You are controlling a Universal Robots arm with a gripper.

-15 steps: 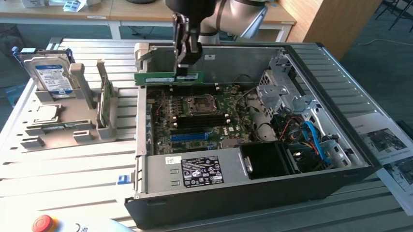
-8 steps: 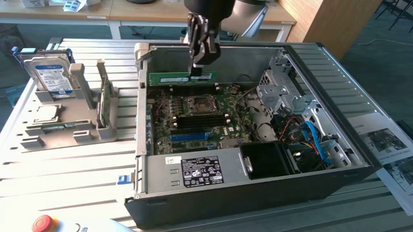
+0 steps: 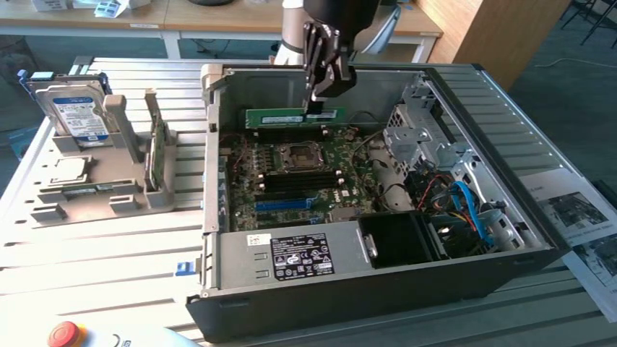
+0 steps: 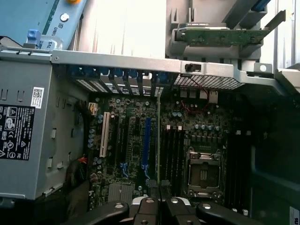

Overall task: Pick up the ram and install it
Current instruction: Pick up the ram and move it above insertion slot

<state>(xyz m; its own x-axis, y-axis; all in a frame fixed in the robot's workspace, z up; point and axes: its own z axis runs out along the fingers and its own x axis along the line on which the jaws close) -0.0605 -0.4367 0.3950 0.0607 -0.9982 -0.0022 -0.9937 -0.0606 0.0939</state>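
The ram (image 3: 289,116) is a long green stick, held level on its edge above the back part of the motherboard (image 3: 289,181) inside the open computer case. My gripper (image 3: 316,110) comes down from above and is shut on the stick's upper edge, towards its end on the exterior view's right. In the wrist view the ram (image 4: 158,140) appears edge-on as a thin line running out from my gripper (image 4: 159,202), right beside the black memory slots (image 4: 173,150). It hangs above the board, apart from the slots (image 3: 289,185).
The processor socket (image 3: 297,155) lies off to one side of the stick. A power supply (image 3: 289,254) fills the case's near side and a drive cage (image 3: 424,137) with cables its right. Left of the case, a grey holder (image 3: 106,188) carries a hard drive (image 3: 77,116), another green board (image 3: 152,152) and a processor chip (image 3: 68,170).
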